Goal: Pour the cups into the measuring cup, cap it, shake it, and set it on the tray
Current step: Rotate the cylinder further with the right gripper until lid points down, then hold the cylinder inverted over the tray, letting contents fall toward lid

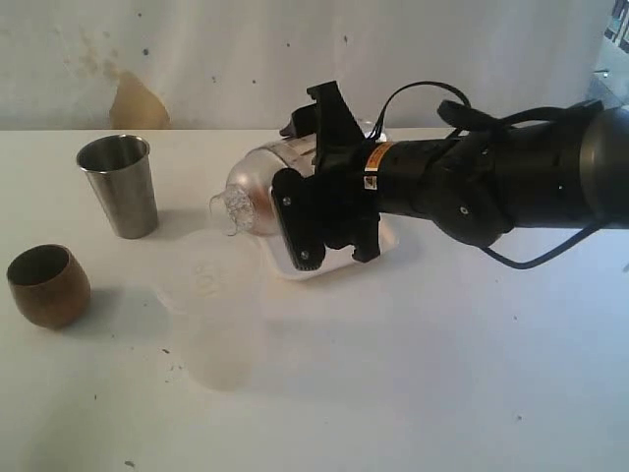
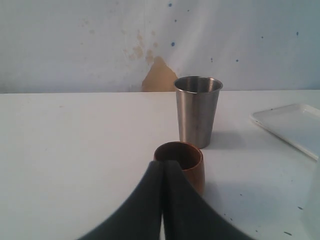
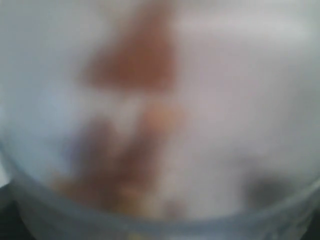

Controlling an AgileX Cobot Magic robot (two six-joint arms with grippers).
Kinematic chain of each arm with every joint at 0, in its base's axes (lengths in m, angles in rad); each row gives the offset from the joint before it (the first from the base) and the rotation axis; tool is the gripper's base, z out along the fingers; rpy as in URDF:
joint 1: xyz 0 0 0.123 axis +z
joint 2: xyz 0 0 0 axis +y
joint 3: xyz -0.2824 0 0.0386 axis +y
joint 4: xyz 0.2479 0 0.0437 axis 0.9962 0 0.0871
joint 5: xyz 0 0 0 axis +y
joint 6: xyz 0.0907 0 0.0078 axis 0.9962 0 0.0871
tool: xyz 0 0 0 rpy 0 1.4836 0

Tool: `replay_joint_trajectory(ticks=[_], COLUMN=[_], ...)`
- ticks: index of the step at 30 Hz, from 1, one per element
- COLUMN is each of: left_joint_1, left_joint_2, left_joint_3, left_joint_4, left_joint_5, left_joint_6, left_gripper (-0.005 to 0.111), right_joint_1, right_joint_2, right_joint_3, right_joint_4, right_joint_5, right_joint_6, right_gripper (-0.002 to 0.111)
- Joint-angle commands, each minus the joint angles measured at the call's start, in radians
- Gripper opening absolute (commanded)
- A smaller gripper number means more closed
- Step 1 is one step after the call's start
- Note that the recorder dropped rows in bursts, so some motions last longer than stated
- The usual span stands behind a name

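The right gripper [image 1: 295, 182] has its jaws spread wide around the tall clear plastic measuring cup [image 1: 257, 182] and grips it by the body. The measuring cup is tipped on its side, off the white table [image 1: 442, 374], on the near side of the flat white rectangular tray [image 2: 292, 127]. Its printed scale cannot be made out. The right wrist view is out of focus and shows only a translucent wall with brownish contents behind it. The left gripper [image 2: 163, 167] is closed on nothing, with its pads pressed together. The round brown wooden cup [image 2: 192, 170] sits just beyond its tips, and the tapered shiny steel tumbler [image 2: 197, 112] stands upright further on. These 2 cups stand well apart from the tray. A frosted translucent plastic container [image 1: 211, 324] lies on the table near the tray; its outline is faint. Handling judgement: the measuring cup is probably light and thin-walled, with a smooth, slippery surface that flexes under pressure. Loose contents will shift its balance when it is tilted. Take hold at mid-body, above the narrower base and below the cap. Apply moderate force only, since over-squeezing may deform the wall and loosen the cap. The narrow base suggests poor stability, so it should be set down upright and squarely.
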Motion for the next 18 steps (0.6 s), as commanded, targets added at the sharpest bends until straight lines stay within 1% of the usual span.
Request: replay_joint_trajectory(ticks=[1, 5, 10, 18], left_joint_1=[-0.002, -0.002, -0.002, -0.002], left_joint_2=[-0.005, -0.005, -0.005, -0.005], left_joint_3=[0.004, 0.004, 0.004, 0.004], left_joint_4=[-0.005, -0.005, -0.005, -0.005], left_joint_5=[-0.011, -0.011, -0.011, -0.011], left_joint_6=[-0.003, -0.003, -0.003, -0.003], left_gripper=[0.000, 0.000, 0.000, 0.000], right_joint_1=[0.003, 0.003, 0.003, 0.003], right_joint_2=[-0.018, -0.018, -0.018, -0.016], right_joint_3=[-0.013, -0.013, -0.013, -0.013], right_joint_4=[-0.001, -0.001, -0.001, -0.001], right_joint_5=[-0.123, -0.147, -0.143, -0.150], right_joint_6=[-0.042, -0.050, -0.116, -0.118], right_gripper=[0.000, 0.000, 0.000, 0.000])
